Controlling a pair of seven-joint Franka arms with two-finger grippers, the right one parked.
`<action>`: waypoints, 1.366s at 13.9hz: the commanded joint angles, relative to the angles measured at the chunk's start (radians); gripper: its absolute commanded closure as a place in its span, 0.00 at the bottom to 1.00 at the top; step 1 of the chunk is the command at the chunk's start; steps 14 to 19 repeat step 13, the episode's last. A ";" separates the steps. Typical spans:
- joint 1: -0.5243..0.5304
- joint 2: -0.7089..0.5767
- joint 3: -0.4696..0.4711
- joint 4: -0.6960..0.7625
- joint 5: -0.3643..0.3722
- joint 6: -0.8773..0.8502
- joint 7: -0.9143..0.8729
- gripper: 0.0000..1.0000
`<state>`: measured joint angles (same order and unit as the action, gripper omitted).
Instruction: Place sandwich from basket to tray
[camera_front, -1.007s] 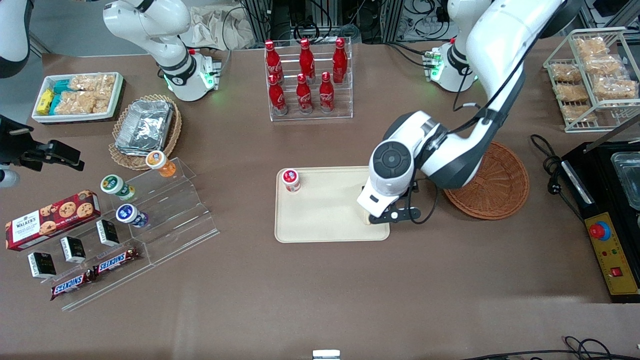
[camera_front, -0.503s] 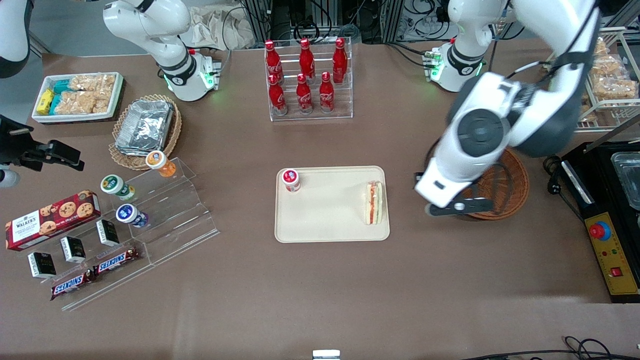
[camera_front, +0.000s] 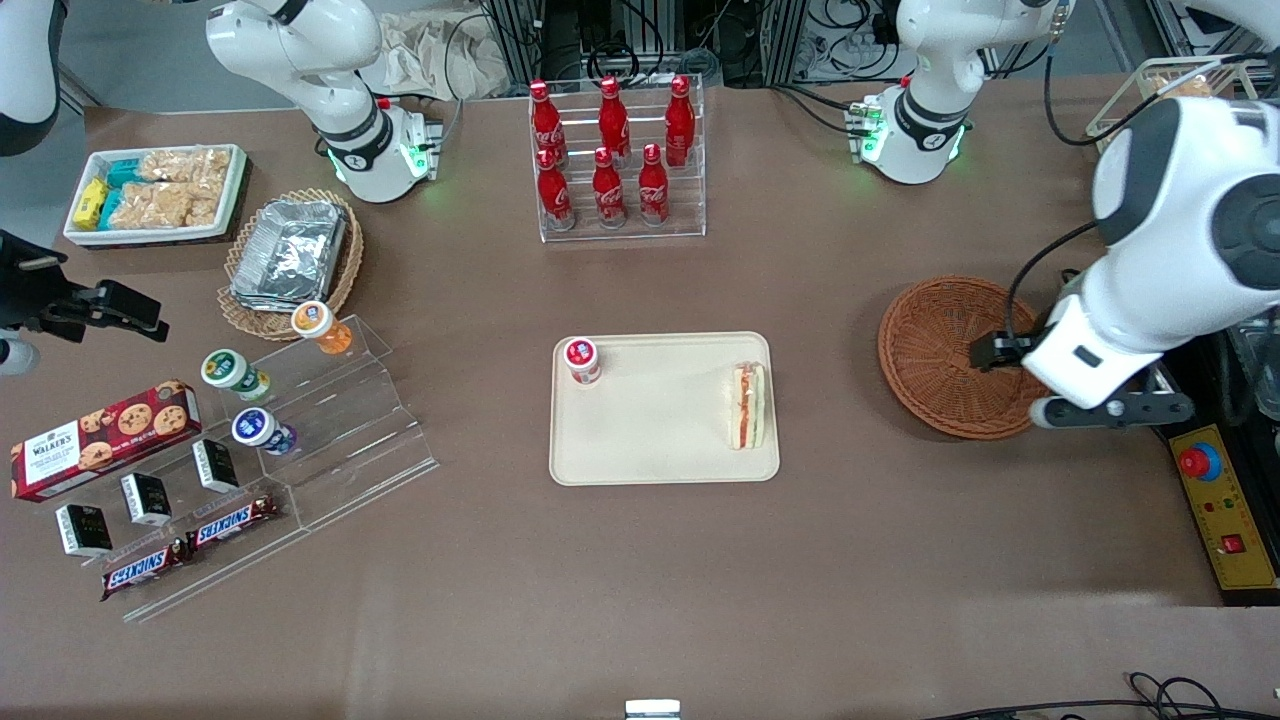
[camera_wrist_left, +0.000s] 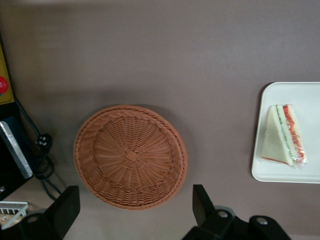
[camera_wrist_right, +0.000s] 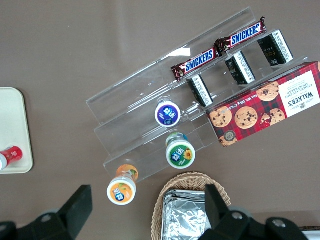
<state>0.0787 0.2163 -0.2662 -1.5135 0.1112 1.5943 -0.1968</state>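
The sandwich (camera_front: 748, 405) (camera_wrist_left: 282, 135) lies on the cream tray (camera_front: 650, 440) (camera_wrist_left: 265, 170), at the tray's end nearest the basket, with its filling edge showing. The round reddish-brown basket (camera_front: 945, 355) (camera_wrist_left: 130, 155) sits on the table beside the tray with nothing in it. My gripper (camera_front: 1050, 385) (camera_wrist_left: 134, 212) hangs high over the basket's rim, on the side toward the working arm's end of the table. It is open, its black fingers (camera_wrist_left: 65, 210) spread wide with nothing between them.
A red-capped cup (camera_front: 581, 358) stands at the tray's other end. A black appliance and a yellow control box (camera_front: 1225, 510) with a red button lie close to the basket, with a black cable (camera_front: 1095, 330) between. A rack of red bottles (camera_front: 615, 160) stands farther back.
One second ago my gripper was low over the sandwich on the tray. It has let go, risen and swung away across the basket toward the working arm's end.
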 joint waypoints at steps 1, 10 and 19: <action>-0.083 -0.067 0.169 -0.040 -0.062 -0.008 0.136 0.00; -0.071 -0.091 0.245 -0.022 -0.065 -0.024 0.221 0.00; -0.070 -0.091 0.245 -0.022 -0.067 -0.022 0.223 0.00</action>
